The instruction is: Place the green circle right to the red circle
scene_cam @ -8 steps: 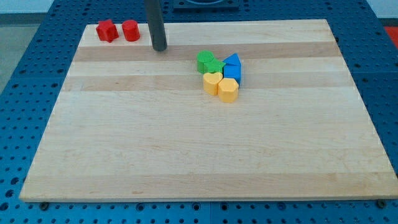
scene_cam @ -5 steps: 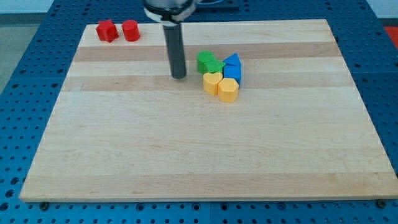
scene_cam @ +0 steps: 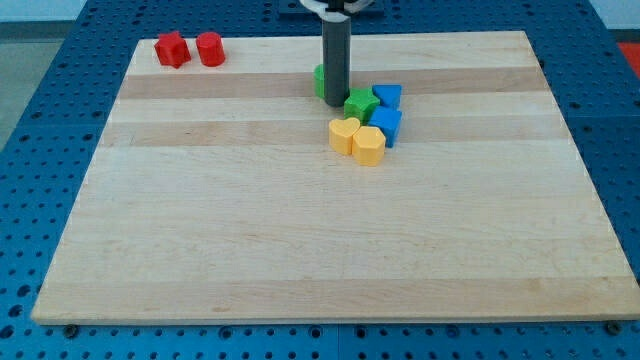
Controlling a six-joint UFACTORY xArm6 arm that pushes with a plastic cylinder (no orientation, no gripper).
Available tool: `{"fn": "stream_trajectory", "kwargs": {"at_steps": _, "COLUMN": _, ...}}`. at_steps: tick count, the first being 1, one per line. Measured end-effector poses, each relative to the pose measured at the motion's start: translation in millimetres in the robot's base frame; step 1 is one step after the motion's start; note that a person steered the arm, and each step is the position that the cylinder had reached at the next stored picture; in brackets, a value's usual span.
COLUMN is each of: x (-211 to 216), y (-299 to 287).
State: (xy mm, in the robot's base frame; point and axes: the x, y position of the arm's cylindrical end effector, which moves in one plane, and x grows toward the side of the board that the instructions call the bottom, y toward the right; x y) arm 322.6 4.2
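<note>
Now my tip (scene_cam: 335, 103) presses the mostly hidden green circle block (scene_cam: 319, 80), gripper absent, nothing held, towards the red circle block (scene_cam: 210, 49)

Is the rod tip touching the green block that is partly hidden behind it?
Cannot tell. In the camera view my tip overlaps the green block, of which only a sliver shows at the rod's left edge, so neither contact nor a gap is visible.

My arm entered from the view's top edge, showing only a pale collar there. Below it the straight dark rod hung nearly upright. My tip (scene_cam: 336, 104) sat at its lower end, down at the table top, just right of the view's centre and in the upper part of the picture.
</note>
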Motion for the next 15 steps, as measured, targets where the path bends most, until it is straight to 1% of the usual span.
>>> {"fn": "stream_trajectory", "kwargs": {"at_steps": 4, "x": -62, "y": -1}}
{"fn": "stream_trajectory", "kwargs": {"at_steps": 6, "x": -84, "y": -25}}
{"fn": "stream_trajectory", "kwargs": {"at_steps": 7, "x": -91, "y": -34}}
{"fn": "stream_trajectory", "kwargs": {"at_steps": 9, "x": -93, "y": -39}}
{"fn": "stream_trajectory", "kwargs": {"at_steps": 12, "x": -96, "y": -70}}
{"fn": "stream_trajectory", "kwargs": {"at_steps": 13, "x": -96, "y": -71}}
{"fn": "stream_trajectory", "kwargs": {"at_steps": 15, "x": -116, "y": -52}}
